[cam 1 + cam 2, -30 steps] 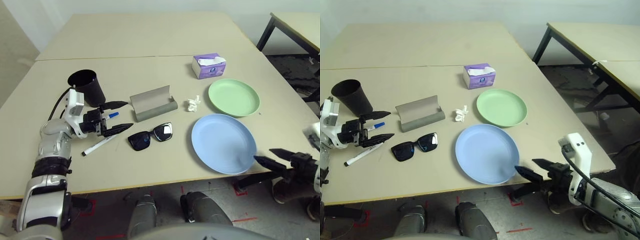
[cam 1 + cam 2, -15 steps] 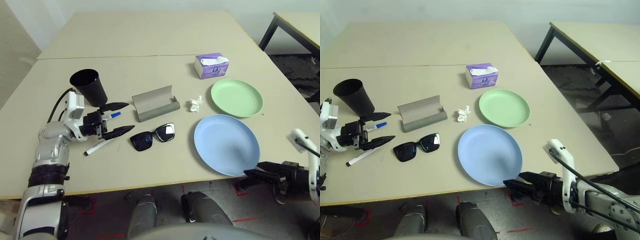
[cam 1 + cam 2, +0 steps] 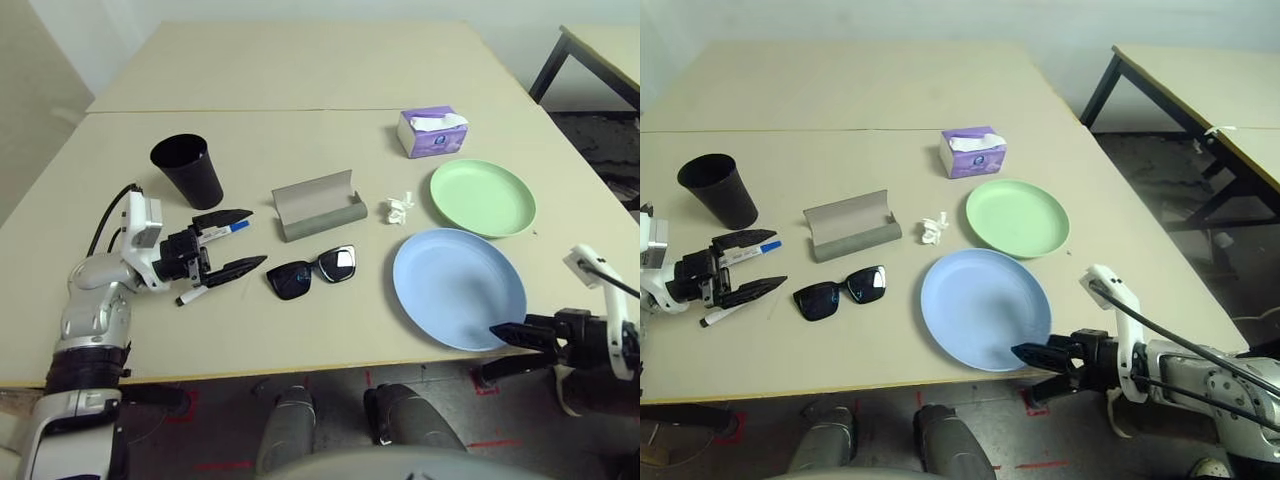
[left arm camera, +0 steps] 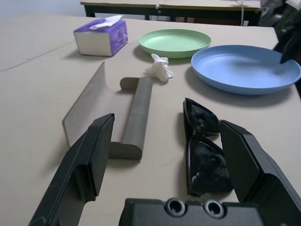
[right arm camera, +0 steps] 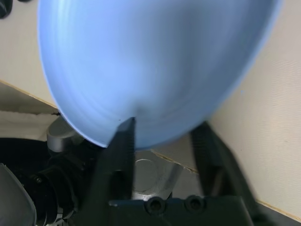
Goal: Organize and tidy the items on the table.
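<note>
Now I'm holding my right gripper (image 3: 1025, 351) at the round light-blue plate's (image 3: 980, 300) near rim, fingers straddling it; grip unclear. My left gripper (image 3: 232, 243) is hanging released over the blue-capped white marker (image 3: 226, 230)

1. A plain test room or lab: pale benches (image 3: 300, 70) pushed edge to edge, bare white walls.
2. Red tape marks (image 3: 487, 385) on the grey floor below the near bench edge.
3. A second dark-legged bench (image 3: 1200, 70) stands beyond the right edge.

The left gripper (image 3: 232, 243) hides much of the two pens (image 3: 190, 296). In the right wrist view one finger (image 5: 214, 150) is blurred under the blue plate (image 5: 155, 61), grip unclear.
</note>
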Robot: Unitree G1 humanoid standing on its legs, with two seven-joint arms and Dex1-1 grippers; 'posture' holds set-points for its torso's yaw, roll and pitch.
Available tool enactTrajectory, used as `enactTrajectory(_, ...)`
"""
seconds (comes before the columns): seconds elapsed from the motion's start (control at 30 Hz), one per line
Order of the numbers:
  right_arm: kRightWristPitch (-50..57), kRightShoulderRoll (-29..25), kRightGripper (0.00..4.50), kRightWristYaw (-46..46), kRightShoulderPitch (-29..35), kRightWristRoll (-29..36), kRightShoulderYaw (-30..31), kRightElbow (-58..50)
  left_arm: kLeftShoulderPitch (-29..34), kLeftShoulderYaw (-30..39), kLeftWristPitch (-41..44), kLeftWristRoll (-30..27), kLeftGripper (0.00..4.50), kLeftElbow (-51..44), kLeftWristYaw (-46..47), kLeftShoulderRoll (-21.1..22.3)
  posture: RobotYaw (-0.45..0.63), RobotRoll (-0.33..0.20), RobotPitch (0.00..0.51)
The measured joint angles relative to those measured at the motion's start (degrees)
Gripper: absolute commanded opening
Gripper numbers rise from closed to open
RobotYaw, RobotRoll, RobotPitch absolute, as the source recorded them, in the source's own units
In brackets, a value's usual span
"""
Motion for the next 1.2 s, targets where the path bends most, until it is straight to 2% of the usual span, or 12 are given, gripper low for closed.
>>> enactTrajectory(0.13, -0.04, 0.00, 0.03, 0.62, -0.04, 0.20, -0.25, -0.01, 0.00, 0.29, -0.48, -0.01, 4.50, -0.12, 0.42, -0.01, -0.04, 0.000, 0.121)
enactTrajectory(0.43, 0.88, -2.13, 0.03, 3.34, -0.17, 1.32, -1.47, 0.05, -0.07, 0.21, -1.54, 0.04, 4.50, 0.13, 0.41, -1.18, -0.05, 0.000, 0.128)
enactTrajectory(0.57, 2.66, -4.88, 0.03, 4.72, -3.62, 1.30, -1.36, 3.28, -0.12, 0.03, -1.98, 0.14, 4.50, 1.20, 0.27, -1.59, -0.06, 0.000, 0.133)
enactTrajectory(0.67, 4.05, -7.49, 0.03, 5.57, -9.24, 1.22, -0.88, 6.62, -0.21, -0.25, -2.63, 0.20, 4.50, 1.80, 0.15, -2.06, -0.06, 0.000, 0.133)
enactTrajectory(0.87, 8.31, -9.34, 0.03, 7.34, -28.23, 1.10, 3.09, 17.12, 0.09, -0.89, -4.06, 0.34, 4.50, 2.50, -0.18, -2.63, -0.05, 0.000, 0.138)
enactTrajectory(0.97, 11.51, -9.95, 0.03, 8.20, -38.12, 0.00, 7.32, 23.87, 0.55, -1.09, -4.71, 0.37, 4.50, 2.84, -0.15, -3.09, -0.05, 0.000, 0.141)
enactTrajectory(1.07, 13.26, -11.96, 0.03, 10.77, -43.42, -1.75, 13.08, 28.22, 1.71, -1.14, -5.09, 0.38, 4.50, 2.84, 0.00, -3.65, -0.04, 0.000, 0.142)
enactTrajectory(1.2, 13.03, -13.01, 0.03, 17.15, -52.01, -6.21, 24.38, 35.35, 3.46, -1.37, -5.99, 0.45, 4.50, 2.59, 0.49, -4.61, -0.03, 0.000, 0.144)
